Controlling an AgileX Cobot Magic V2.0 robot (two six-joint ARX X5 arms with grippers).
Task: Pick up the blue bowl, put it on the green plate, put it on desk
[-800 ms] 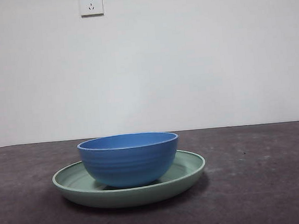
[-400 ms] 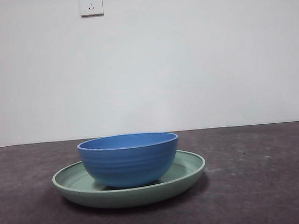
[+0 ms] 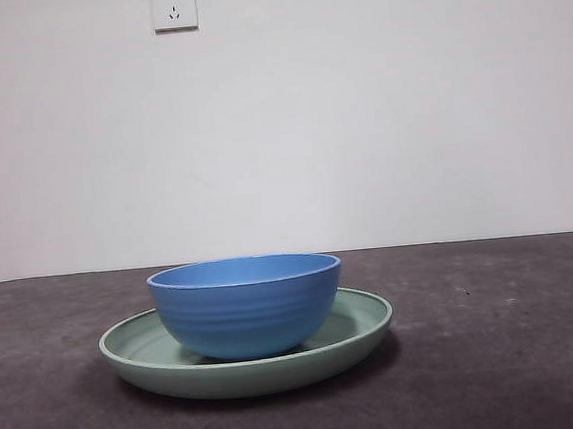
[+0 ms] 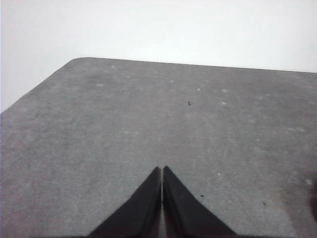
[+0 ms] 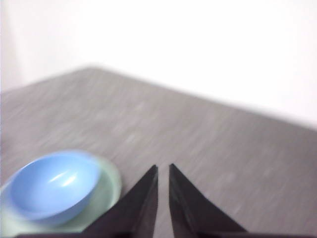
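Observation:
The blue bowl [image 3: 246,305] stands upright in the middle of the green plate [image 3: 361,325], which rests on the dark grey desk [image 3: 510,356]. No gripper shows in the front view. In the blurred right wrist view the blue bowl [image 5: 52,184] and green plate [image 5: 110,188] lie off to one side of my right gripper [image 5: 163,167]. That gripper is clear of them and holds nothing, its jaws drawn together to a thin slit. My left gripper [image 4: 162,168] is shut and empty over bare desk [image 4: 124,114], with neither bowl nor plate in its view.
A white wall with a power socket [image 3: 174,5] stands behind the desk's far edge. A rounded desk corner [image 4: 79,60] shows in the left wrist view.

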